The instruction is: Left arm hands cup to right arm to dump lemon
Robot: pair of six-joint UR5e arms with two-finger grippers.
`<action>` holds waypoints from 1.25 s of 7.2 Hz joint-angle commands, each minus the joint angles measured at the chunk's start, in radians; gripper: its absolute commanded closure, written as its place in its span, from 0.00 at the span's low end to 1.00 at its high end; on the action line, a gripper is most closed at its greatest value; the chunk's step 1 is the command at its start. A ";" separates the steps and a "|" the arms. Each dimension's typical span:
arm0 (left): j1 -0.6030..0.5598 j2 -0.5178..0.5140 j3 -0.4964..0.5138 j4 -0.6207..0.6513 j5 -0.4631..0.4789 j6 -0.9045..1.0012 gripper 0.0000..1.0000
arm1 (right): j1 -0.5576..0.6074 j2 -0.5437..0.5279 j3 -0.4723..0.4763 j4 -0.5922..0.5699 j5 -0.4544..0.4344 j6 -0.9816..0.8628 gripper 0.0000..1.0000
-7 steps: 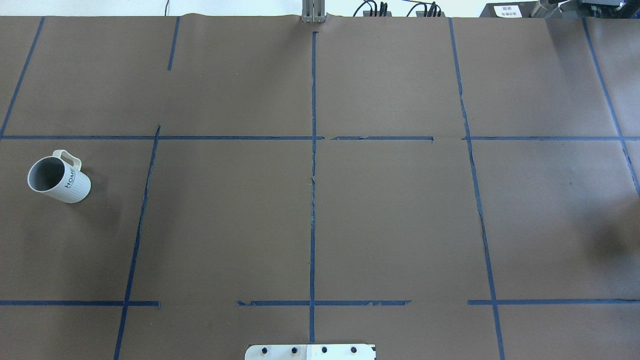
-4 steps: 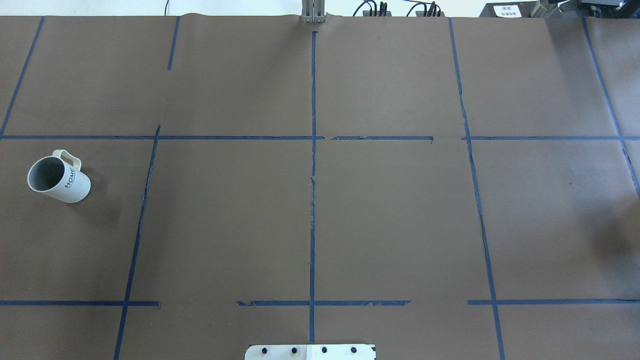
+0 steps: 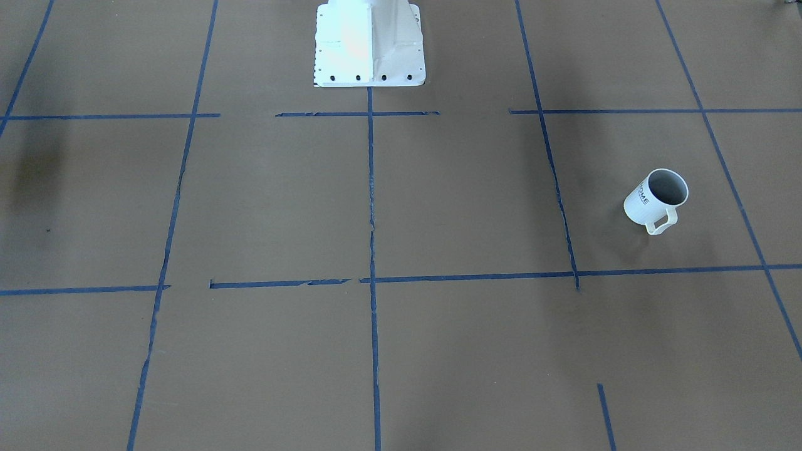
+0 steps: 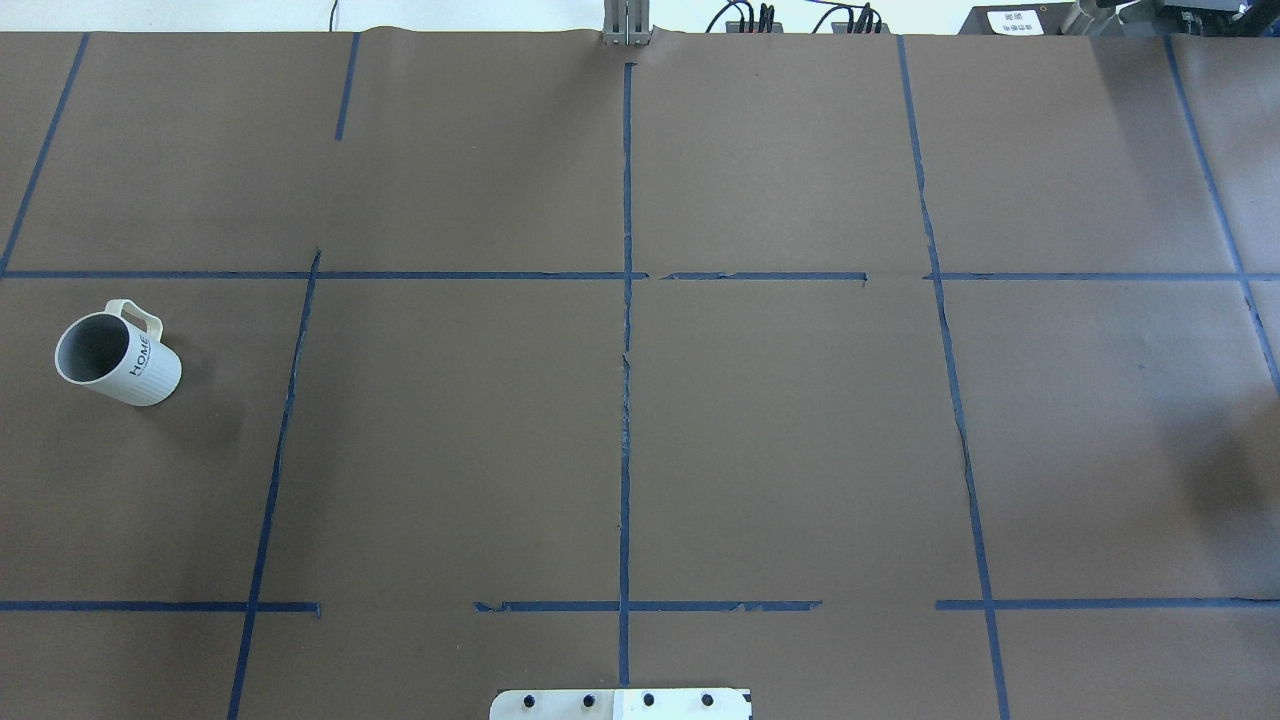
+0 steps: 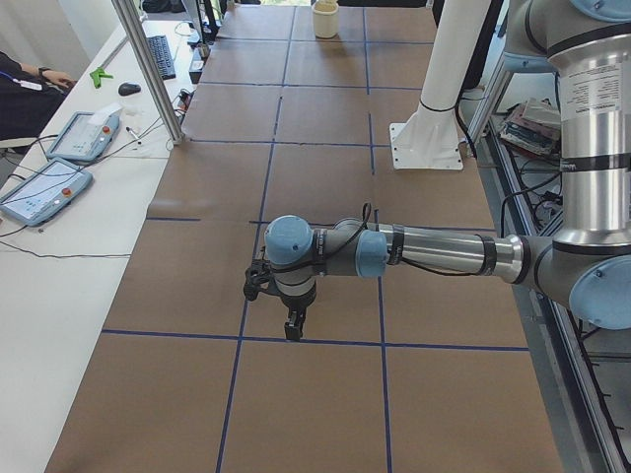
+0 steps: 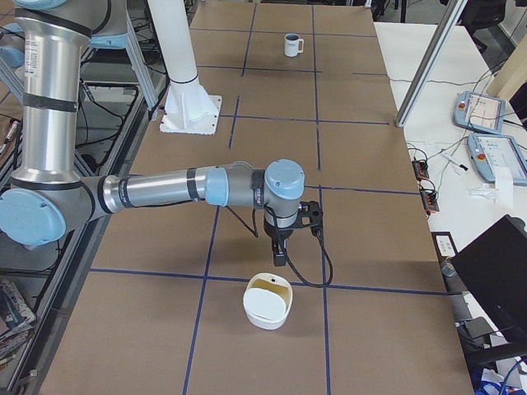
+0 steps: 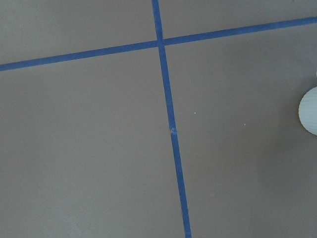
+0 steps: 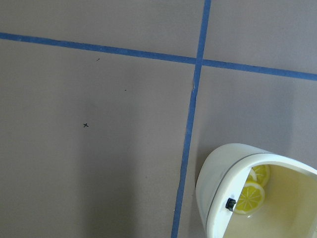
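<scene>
The cup (image 4: 118,352) is a white ribbed mug lettered "HOME", standing upright at the table's left end, and no arm touches it. It also shows in the front view (image 3: 655,199) and small and far in the right side view (image 6: 292,44). A sliver of the cup (image 7: 309,111) sits at the left wrist view's right edge. The left gripper (image 5: 293,328) points down over the paper; I cannot tell its state. The right gripper (image 6: 281,257) hangs just above a cream bowl (image 6: 265,314); its state is also unclear. Lemon slices (image 8: 250,196) lie inside that bowl (image 8: 218,173).
Brown paper with blue tape lines (image 4: 625,400) covers the table. The white robot pedestal (image 3: 369,44) stands at the robot's side. An aluminium post (image 5: 148,69) and teach pendants (image 5: 44,187) line the operators' side, where a person's sleeve (image 5: 20,94) shows.
</scene>
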 commanded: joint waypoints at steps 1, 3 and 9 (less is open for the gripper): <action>0.001 0.000 0.000 -0.003 0.006 0.001 0.00 | -0.001 0.004 0.003 0.009 -0.001 0.027 0.00; 0.001 0.000 0.018 0.000 -0.001 -0.005 0.00 | -0.001 0.002 0.000 0.009 -0.001 0.027 0.00; -0.002 0.040 -0.039 0.003 0.013 -0.002 0.00 | -0.002 -0.005 -0.012 0.051 -0.001 0.026 0.00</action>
